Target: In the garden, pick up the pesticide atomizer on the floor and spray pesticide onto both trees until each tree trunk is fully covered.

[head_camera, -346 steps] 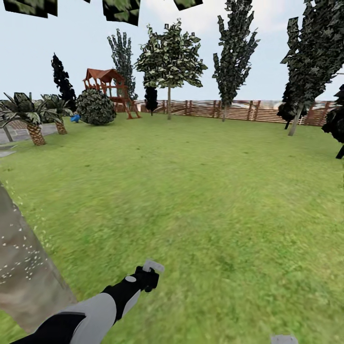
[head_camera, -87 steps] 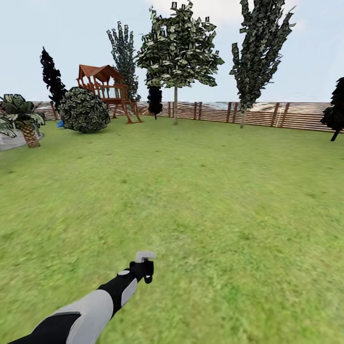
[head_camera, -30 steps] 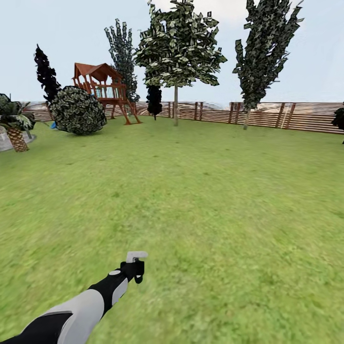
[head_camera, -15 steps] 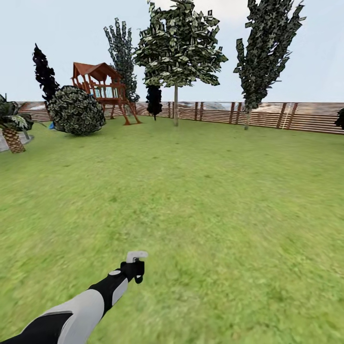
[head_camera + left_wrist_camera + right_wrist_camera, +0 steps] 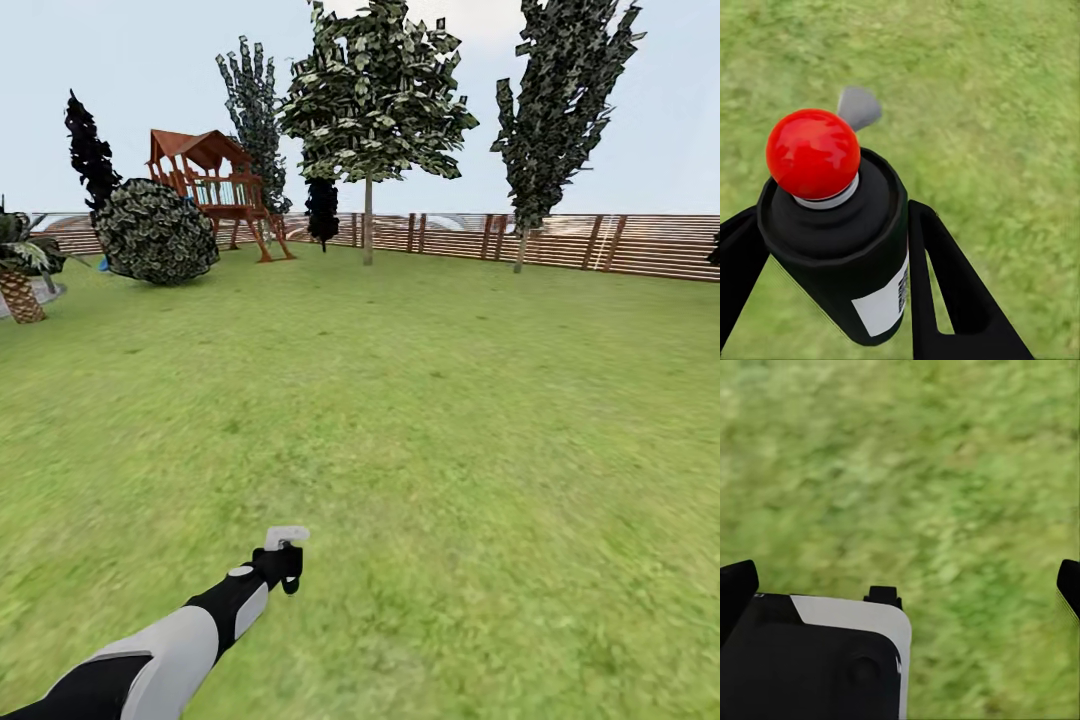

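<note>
The left arm reaches forward and low over the lawn (image 5: 430, 400), its left end effector (image 5: 283, 566) clamped on the pesticide atomizer (image 5: 840, 240). The bottle sits between the two black fingers (image 5: 945, 285), its long axis running along them, its round red knob uppermost and its grey nozzle pointing ahead toward the tree (image 5: 368, 90) by the fence (image 5: 560, 240). The red tip (image 5: 813, 153) faces the wrist camera. The right end effector (image 5: 900, 585) appears spread, though only its finger edges show over grass.
</note>
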